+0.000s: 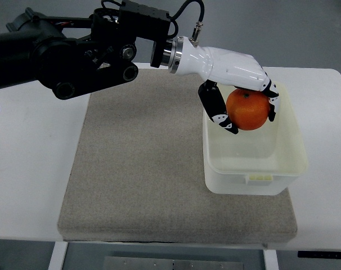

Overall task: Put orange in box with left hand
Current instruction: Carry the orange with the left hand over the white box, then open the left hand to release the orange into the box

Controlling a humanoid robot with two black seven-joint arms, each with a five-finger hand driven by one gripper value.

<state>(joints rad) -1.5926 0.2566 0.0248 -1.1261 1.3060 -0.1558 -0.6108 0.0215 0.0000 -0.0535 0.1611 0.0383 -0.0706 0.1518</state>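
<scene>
My left hand (pixel 246 109) reaches in from the left edge on a black arm, its white shell and black fingers wrapped around an orange (pixel 248 109). The orange hangs in the grasp just above the far half of the translucent white box (pixel 255 180), inside the outline of its rim. The thumb (pixel 215 109) sits on the orange's left side, and the other fingers curl over its top and right. The box stands on the right part of a grey mat (pixel 142 169). No right arm shows.
The grey mat lies on a white table (pixel 328 185), whose front edge runs along the bottom of the view. The black arm links (pixel 75 56) cross over the mat's far left corner.
</scene>
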